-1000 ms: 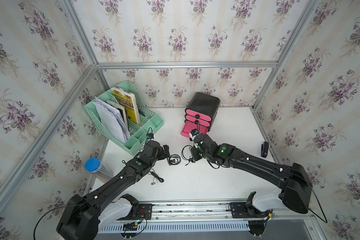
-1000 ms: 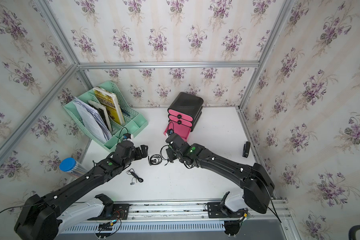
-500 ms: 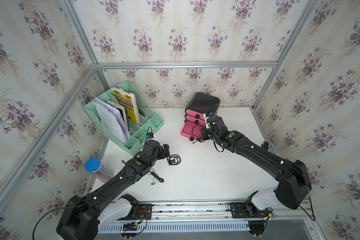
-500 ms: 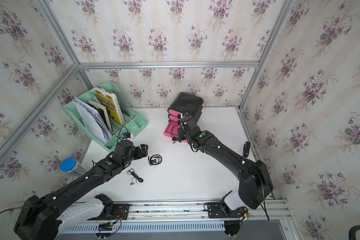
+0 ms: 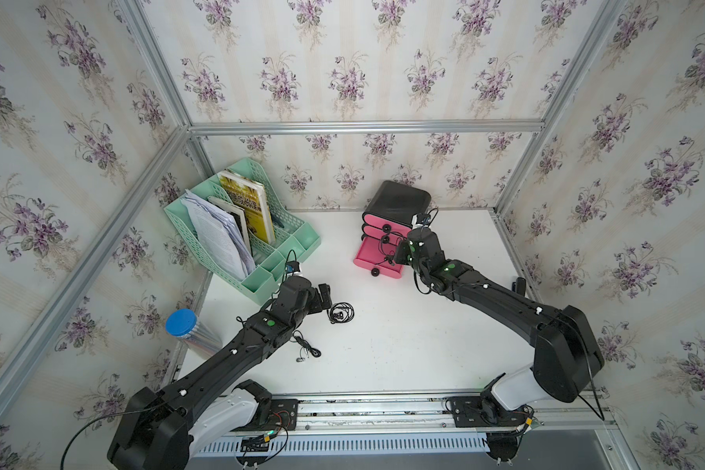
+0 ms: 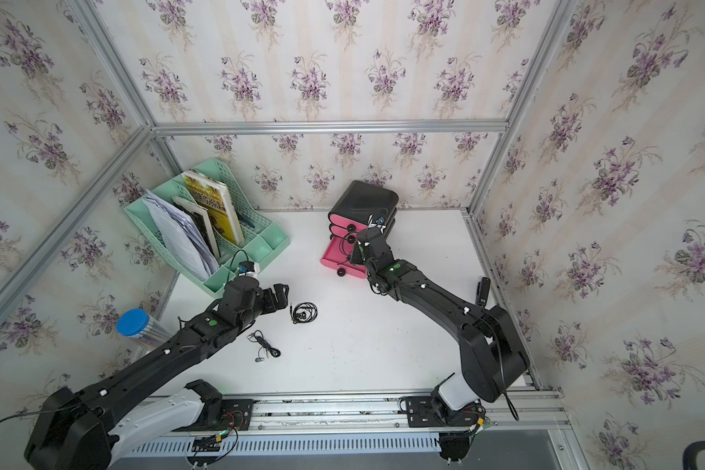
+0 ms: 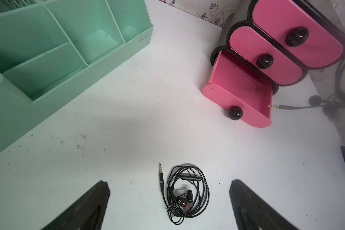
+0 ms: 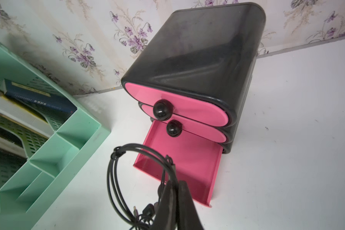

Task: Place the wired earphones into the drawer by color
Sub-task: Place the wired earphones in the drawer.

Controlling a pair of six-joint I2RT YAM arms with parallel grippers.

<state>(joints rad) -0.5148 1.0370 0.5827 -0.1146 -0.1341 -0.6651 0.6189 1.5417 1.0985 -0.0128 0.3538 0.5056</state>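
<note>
The right hand (image 8: 174, 184) is pressed together, pinching black earphones (image 8: 111, 185) whose coil hangs from it. It hovers at the side of the pulled-out bottom drawer (image 5: 373, 260) of the cabinet (image 5: 397, 199). In the left wrist view the plug tip sits just beside the drawer's side wall; whether they touch I cannot tell. The two upper drawers are shut.

The left hand (image 7: 169, 185) is spread wide, well above the bench (image 5: 403, 346), with a second black set (image 7: 187, 195) lying coiled on the bench beyond and below its fingers (image 7: 100, 191). A third set (image 5: 308, 350) lies loose near the left arm. The green rack (image 5: 261, 280) stands just beyond the left hand.
</note>
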